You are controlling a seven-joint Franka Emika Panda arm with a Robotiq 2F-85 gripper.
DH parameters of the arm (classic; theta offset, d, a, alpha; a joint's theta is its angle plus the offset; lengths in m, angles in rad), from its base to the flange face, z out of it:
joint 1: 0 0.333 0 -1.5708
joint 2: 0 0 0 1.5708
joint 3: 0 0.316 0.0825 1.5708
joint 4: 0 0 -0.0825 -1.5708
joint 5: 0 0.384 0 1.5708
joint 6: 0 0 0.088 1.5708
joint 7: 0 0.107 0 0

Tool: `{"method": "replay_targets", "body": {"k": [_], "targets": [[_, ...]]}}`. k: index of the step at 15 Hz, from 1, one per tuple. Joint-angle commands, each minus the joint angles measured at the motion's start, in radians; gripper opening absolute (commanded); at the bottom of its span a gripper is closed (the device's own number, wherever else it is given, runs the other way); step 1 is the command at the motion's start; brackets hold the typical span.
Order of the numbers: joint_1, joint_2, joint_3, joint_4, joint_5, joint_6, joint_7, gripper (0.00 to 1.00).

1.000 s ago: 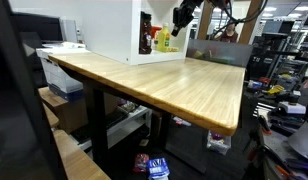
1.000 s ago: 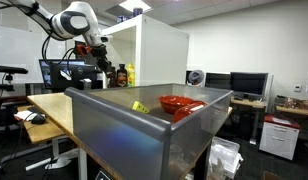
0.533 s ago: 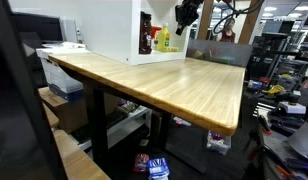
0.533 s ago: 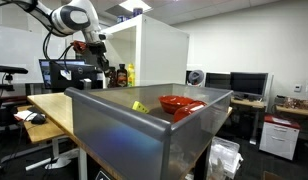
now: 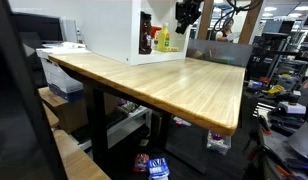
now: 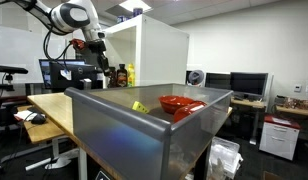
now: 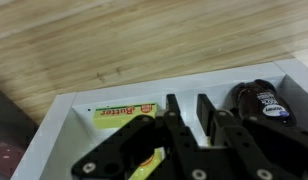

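My gripper (image 7: pixel 188 108) hangs over the open side of a white cabinet (image 7: pixel 64 125) on the wooden table (image 7: pixel 104 45). Its two black fingers (image 7: pixel 172 108) stand a little apart, with only the white shelf showing between them. A yellow butter box (image 7: pixel 122 113) lies left of the fingers, and a dark brown bottle (image 7: pixel 262 102) lies to their right. In both exterior views the gripper (image 5: pixel 185 20) (image 6: pixel 100 60) hovers just in front of the cabinet (image 5: pixel 109 28), above a dark bottle (image 5: pixel 146 41) and a yellow bottle (image 5: pixel 163 40).
A long wooden table (image 5: pixel 164 85) stretches away from the cabinet. Close to an exterior camera stands a grey bin (image 6: pixel 134 135) holding a red bowl (image 6: pixel 180 103). Desks, monitors and lab clutter surround the table.
The arm has shifted slightly up and back from the cabinet front. The fingers now show a small gap between them.
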Motion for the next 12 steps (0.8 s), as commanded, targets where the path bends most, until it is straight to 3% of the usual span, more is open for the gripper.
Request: {"method": "replay_targets", "body": {"k": [1,7,9,12], "targets": [[-0.003,-0.022,0.005,-0.007,-0.058,-0.021,0.063,0.55],[0.002,-0.028,0.007,-0.011,-0.088,-0.041,0.106,0.85],[0.008,-0.022,-0.004,-0.011,-0.077,-0.039,0.068,0.97],[0.002,-0.019,-0.012,-0.019,-0.090,-0.007,0.052,1.00]]}}
